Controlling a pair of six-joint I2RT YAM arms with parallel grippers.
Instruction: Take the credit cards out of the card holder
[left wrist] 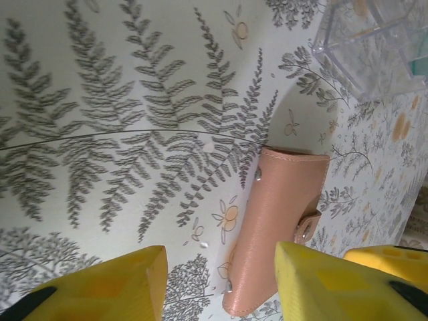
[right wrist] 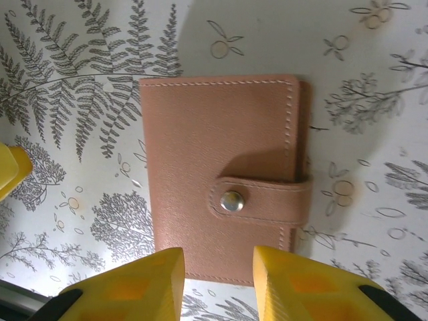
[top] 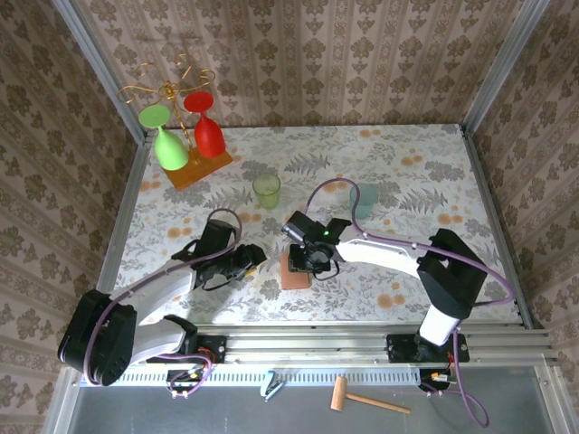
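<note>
**Card holder (top: 294, 271) lies closed on the table (top: 407, 163)**

The left gripper (top: 246, 259) is just left of the salmon-pink holder, its jaws partly open and empty. The holder lies flat, strap (right wrist: 261, 200) snapped. The right gripper (right wrist: 219, 267) hangs over its edge, jaws a little apart, gripping nothing.

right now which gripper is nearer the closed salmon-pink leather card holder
Right. The right gripper is directly above the salmon-pink leather card holder, jaws open over one edge; the left gripper sits off to its left in the top view, apart from it.
</note>
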